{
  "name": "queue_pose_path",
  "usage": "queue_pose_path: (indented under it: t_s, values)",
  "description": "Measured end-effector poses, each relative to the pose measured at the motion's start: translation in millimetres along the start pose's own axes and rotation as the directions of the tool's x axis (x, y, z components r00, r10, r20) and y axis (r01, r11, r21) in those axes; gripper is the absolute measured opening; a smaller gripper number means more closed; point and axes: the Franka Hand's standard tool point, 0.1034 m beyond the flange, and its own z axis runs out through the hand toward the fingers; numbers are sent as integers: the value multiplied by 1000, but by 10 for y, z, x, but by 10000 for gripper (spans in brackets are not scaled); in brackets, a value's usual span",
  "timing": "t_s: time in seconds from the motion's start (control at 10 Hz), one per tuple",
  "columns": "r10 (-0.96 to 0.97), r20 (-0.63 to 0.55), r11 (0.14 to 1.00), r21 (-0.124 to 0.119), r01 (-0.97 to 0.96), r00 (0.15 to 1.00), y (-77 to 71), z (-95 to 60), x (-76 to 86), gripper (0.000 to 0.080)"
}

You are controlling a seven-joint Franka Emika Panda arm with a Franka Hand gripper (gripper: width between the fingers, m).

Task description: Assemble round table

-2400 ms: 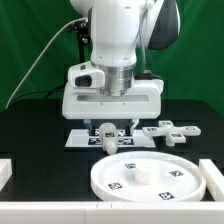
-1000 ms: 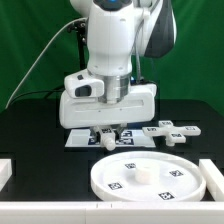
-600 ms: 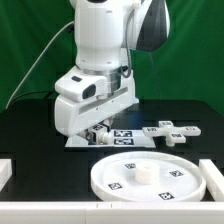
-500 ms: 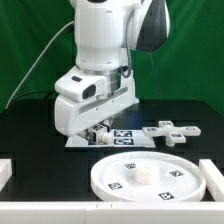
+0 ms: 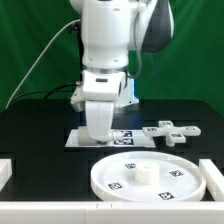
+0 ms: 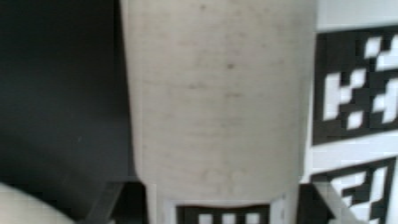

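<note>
White tagged disc (image 5: 106,177) lying flat, lobed foot (image 5: 172,135) behind it, thick leg (image 6: 214,90)

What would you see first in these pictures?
The big white arm stands in the middle, with its gripper down at the marker board. The wide round disc lies in front of it. In the wrist view, the white leg fills the middle of the picture.

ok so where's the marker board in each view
Exterior view: the marker board lies flat beyond the round disc, partly hidden by the gripper.
Wrist view: only its tags show, right beside the leg.
Shared landmark: the black table, which is the dark area on the leg's other side in the wrist view.
</note>
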Motion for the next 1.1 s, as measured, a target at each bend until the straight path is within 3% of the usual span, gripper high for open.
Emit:
queue_pose_path:
  t_s: [0.3,0.5,0.6,1.0,1.1]
  values:
    - [-224,27,975,7,224,974,-7,18,-94,314]
    - [-576,-8,817,23,576,817,-103,81,-201,314]
    - [-656,-36,753,46,657,754,-146,107,-167,314]
    - [-811,-37,581,77,810,584,-179,130,-282,314]
    - [-866,-66,490,82,868,495,-212,147,-291,314]
